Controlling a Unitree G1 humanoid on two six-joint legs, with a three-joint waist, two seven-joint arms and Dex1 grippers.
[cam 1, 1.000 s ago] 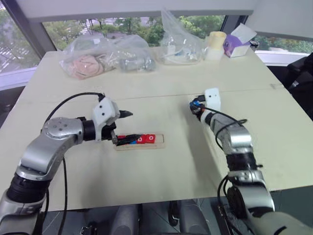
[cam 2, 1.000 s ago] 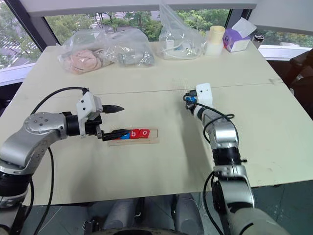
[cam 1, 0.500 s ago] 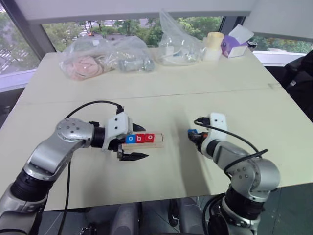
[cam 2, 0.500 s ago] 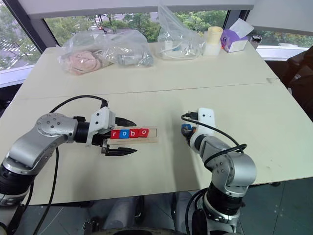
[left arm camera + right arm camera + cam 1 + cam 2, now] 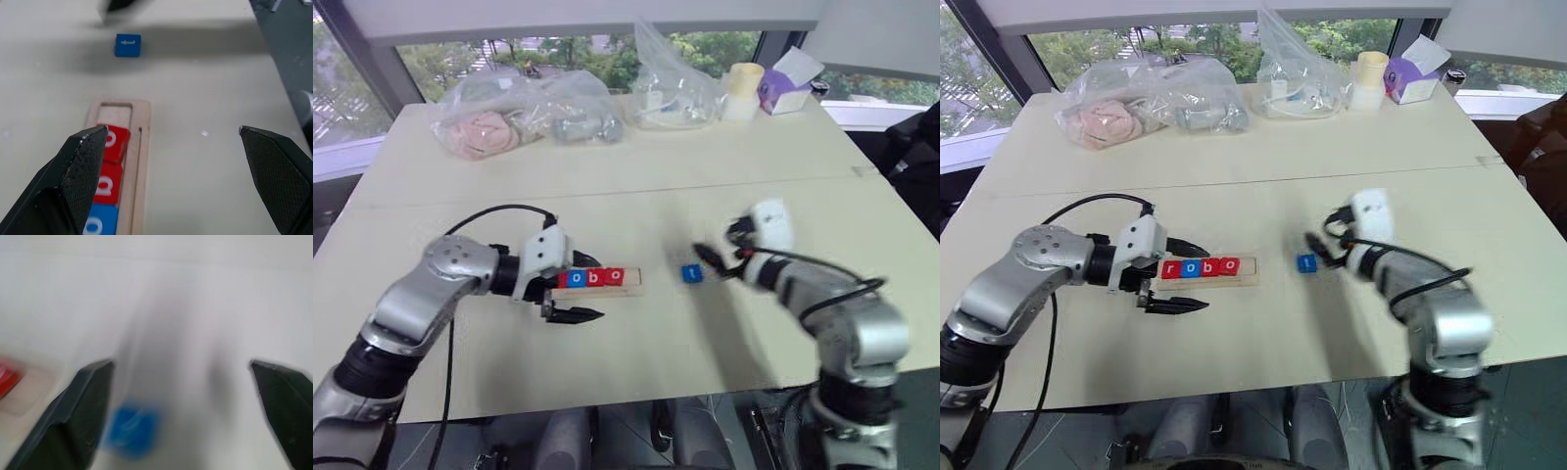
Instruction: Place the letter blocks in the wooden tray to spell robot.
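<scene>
With 4 letter blocks [image 5: 1199,267] in the wooden tray [image 5: 1249,267], both the left gripper [image 5: 1178,277] and the right gripper [image 5: 1317,250] gape released, the blue t block [image 5: 1306,262] lying at the tray's 3 o'clock.

The small flat square red and blue letter tiles [image 5: 1200,267] in the long pale wooden tray [image 5: 1248,266] read "robo"; the loose blue tile [image 5: 1306,262] at the tray's 3 o'clock shows "t".

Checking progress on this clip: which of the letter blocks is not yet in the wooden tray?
The blue t block, lying alone on the table just right of the wooden tray. The other four sit in the tray, reading r, o, b, o.
</scene>
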